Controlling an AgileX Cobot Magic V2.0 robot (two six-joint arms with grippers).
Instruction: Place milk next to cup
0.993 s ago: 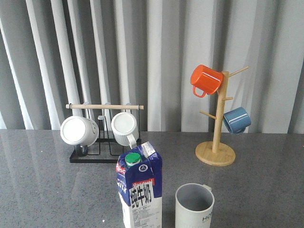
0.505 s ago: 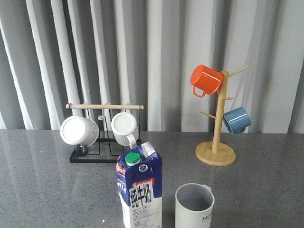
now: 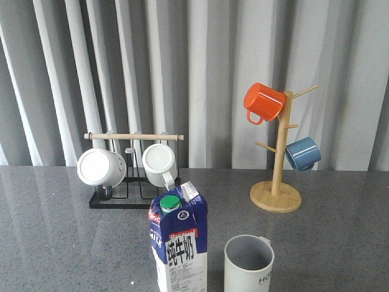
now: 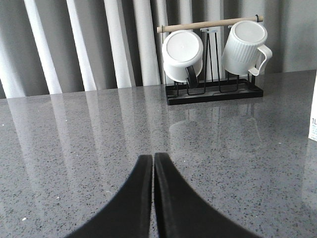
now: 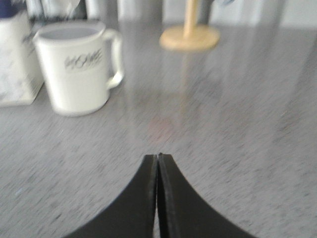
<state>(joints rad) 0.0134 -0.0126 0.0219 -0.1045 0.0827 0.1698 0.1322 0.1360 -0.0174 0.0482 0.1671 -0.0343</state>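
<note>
The milk carton (image 3: 179,243) stands upright at the front middle of the table, blue top, red band, white base, green cap. Its white lower part shows in the right wrist view (image 5: 17,64) and a sliver in the left wrist view (image 4: 313,114). The pale "HOME" cup (image 3: 248,264) stands just to its right; it also shows in the right wrist view (image 5: 79,67). My left gripper (image 4: 152,157) is shut and empty, low over bare table, left of the carton. My right gripper (image 5: 158,156) is shut and empty, short of the cup. Neither gripper shows in the front view.
A black rack (image 3: 130,198) with a wooden bar holds two plain white mugs (image 3: 101,167) at the back left. A wooden mug tree (image 3: 276,194) at the back right carries an orange mug (image 3: 263,101) and a blue mug (image 3: 302,154). Grey curtains hang behind.
</note>
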